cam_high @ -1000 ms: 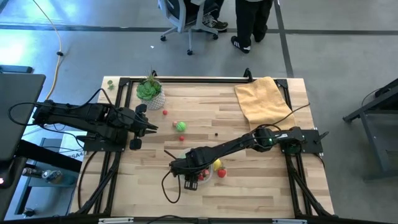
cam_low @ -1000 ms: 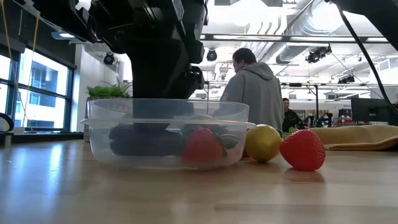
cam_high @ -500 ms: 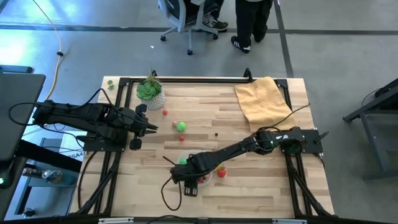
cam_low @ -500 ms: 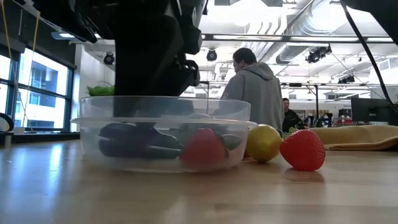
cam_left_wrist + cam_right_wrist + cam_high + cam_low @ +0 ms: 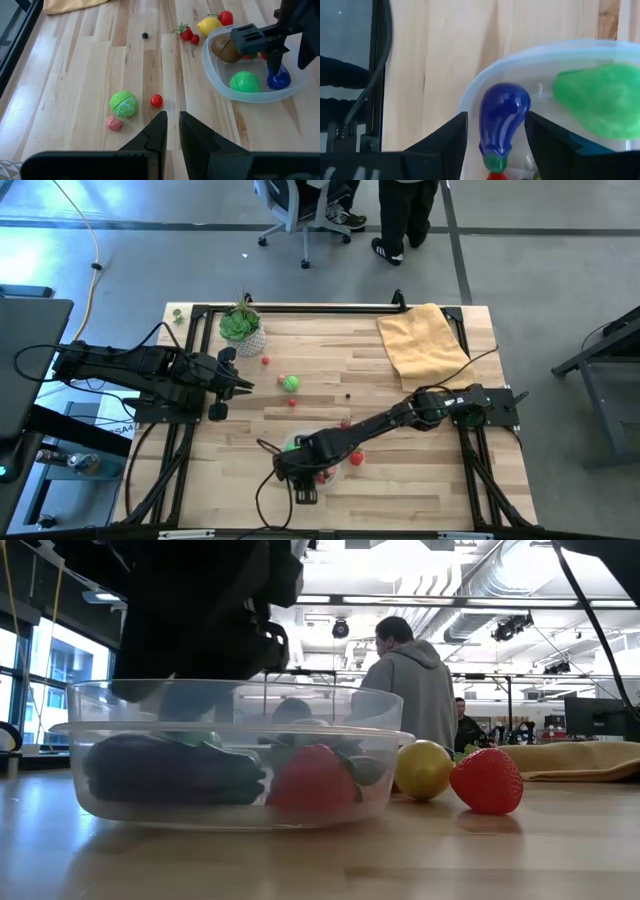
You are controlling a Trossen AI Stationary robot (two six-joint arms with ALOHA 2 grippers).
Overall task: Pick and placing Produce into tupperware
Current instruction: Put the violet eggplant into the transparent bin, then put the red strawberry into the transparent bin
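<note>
The tupperware [image 5: 322, 465], a clear tub, stands near the table's front. It holds a purple eggplant [image 5: 502, 117], a green piece [image 5: 595, 100], a kiwi [image 5: 225, 47] and a red berry [image 5: 312, 785]. My right gripper [image 5: 496, 119] reaches down into the tub, open, with one finger on each side of the eggplant, which lies on the tub's floor [image 5: 170, 770]. A lemon [image 5: 422, 770] and a strawberry [image 5: 487, 780] rest on the table just right of the tub. My left gripper [image 5: 172, 125] waits shut above the table's left side. My right gripper comes at the tupperware from above, slanting down, with its fingers [image 5: 275, 62] inside the tub beside the eggplant. Whether a finger touches the eggplant or the tub's wall I cannot tell.
A green leafy piece [image 5: 123, 104], a red berry [image 5: 156, 101] and a pink piece [image 5: 114, 123] lie loose at the table's left middle. The potted plant [image 5: 240, 330] stands at the far left and a yellow cloth [image 5: 425, 340] at the far right. A person stands beyond the table [image 5: 405, 680].
My right gripper has moved toward the table's near left and turned at the wrist. The tupperware has slid the same way along the table, toward the near edge and a little left, with its contents. The lemon and strawberry have stayed put.
</note>
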